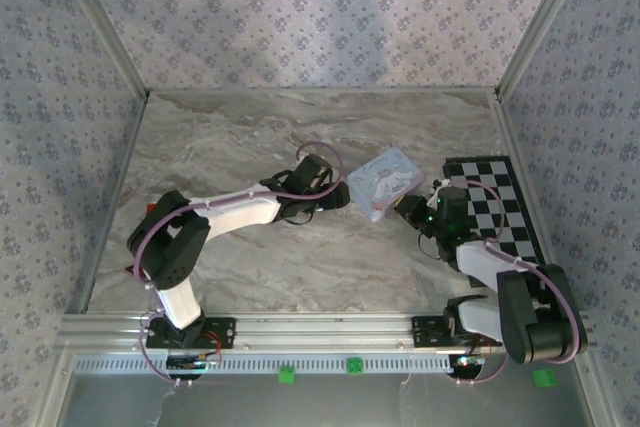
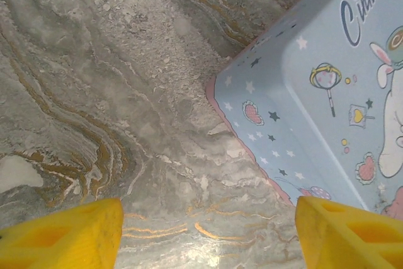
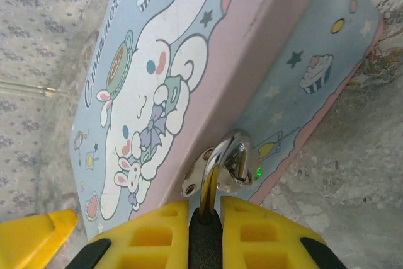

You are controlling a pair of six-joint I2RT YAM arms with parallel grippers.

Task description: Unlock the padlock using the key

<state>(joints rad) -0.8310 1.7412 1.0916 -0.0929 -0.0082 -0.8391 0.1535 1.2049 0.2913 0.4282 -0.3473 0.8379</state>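
padlock (image 3: 206,247), a tiny blackish block with a silvery loop on top, hangs by that loop from a small shiny metal hasp (image 3: 196,181) on the pink side wall of the pale-blue cartoon tin (image 3: 145,86), which sits on the grey marbled counter (image 2: 113,92). the right claw (image 3: 205,217) is pressed together on the block, a yellow finger on either flank and the loop rising between them. the left claw (image 2: 209,222) is spread wide with nothing between its fingers, low over the counter just beside the tin's corner.

the step in hand looks like steadying the lock so a key can go in. i cannot tell which way the keyhole faces, since the fingers hide the block's lower end. to do it well, the right claw should hold firm without twisting: the loop is caught in the hasp, and a pull would likely drag or tip the light tin. the block's lower face wants turning toward open counter, away from the tin wall. the left claw would need the key pinched by its bow, blade in line with the block, pushed straight before turning; a skewed entry could shove the lock sideways in the grip.
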